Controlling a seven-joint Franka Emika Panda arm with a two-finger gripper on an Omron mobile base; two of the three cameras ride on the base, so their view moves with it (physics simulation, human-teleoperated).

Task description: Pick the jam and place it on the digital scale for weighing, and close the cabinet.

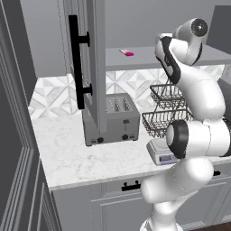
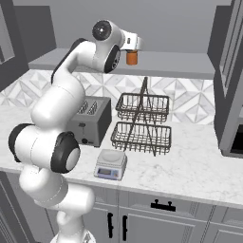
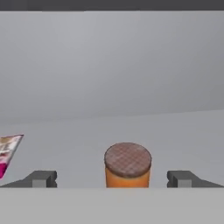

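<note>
Two fingertips (image 3: pixel 41 178) of the tool (image 3: pixel 114 179) spread wide, jam (image 3: pixel 127 165) between them, untouched

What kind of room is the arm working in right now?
A kitchen, by the look of it: a marble-look counter carries a grey toaster and a small digital scale, with an open grey wall cabinet above, where the jam stands on the shelf.

Orange jam (image 3: pixel 127 168) with brown lid, grey cabinet (image 1: pixel 92 63)
</note>
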